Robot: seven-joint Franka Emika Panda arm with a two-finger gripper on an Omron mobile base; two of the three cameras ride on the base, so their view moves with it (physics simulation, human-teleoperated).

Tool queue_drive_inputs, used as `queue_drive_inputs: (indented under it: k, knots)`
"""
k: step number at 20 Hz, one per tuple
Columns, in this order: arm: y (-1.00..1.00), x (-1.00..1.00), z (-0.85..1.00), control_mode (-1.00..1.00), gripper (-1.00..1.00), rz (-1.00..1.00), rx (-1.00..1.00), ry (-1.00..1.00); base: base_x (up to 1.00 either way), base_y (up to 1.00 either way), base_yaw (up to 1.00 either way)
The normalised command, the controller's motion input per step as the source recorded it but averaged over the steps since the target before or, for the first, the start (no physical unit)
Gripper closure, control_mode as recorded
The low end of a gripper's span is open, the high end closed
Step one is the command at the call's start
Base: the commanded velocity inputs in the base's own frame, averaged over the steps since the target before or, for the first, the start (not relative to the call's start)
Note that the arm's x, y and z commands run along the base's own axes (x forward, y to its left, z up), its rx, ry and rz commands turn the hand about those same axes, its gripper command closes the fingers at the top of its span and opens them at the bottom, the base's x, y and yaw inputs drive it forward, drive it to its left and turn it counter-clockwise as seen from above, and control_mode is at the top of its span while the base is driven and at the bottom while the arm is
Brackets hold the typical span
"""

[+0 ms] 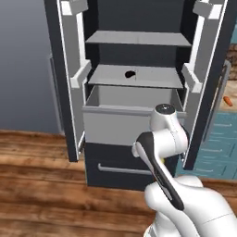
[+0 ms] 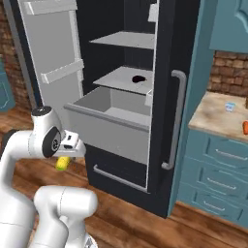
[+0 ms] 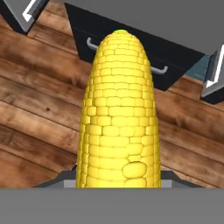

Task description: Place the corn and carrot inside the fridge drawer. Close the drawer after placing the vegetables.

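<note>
The gripper (image 2: 65, 156) hangs low at the left, in front of the open fridge, jaws clamped on the one corn (image 2: 62, 163), which points toward the dark lower drawer (image 3: 131, 48). Right of it the single light-grey fridge drawer (image 2: 104, 131) stands pulled out. The one carrot (image 2: 245, 127) lies on the counter (image 2: 213, 114), far right. The corn's delivery seems in hand; next it likely needs lifting over the drawer's rim.

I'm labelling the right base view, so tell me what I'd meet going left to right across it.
corn held by the tool → fridge drawer, pulled open → fridge door handle → blue cup on the counter → carrot
</note>
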Motion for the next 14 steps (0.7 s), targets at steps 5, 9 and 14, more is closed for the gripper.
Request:
queue_drive_inputs:
  k: [5, 9, 14]
  knots:
    - [0.0, 0.0, 0.0, 1.0, 1.0, 0.0, 0.0, 0.0, 0.76, 0.71, -0.38]
    - [0.0, 0.0, 0.0, 1.0, 1.0, 0.0, 0.0, 0.0, 0.69, 0.49, -0.48]
    - [0.0, 0.0, 0.0, 1.0, 1.0, 0.0, 0.0, 0.0, 0.68, 0.09, -0.33]
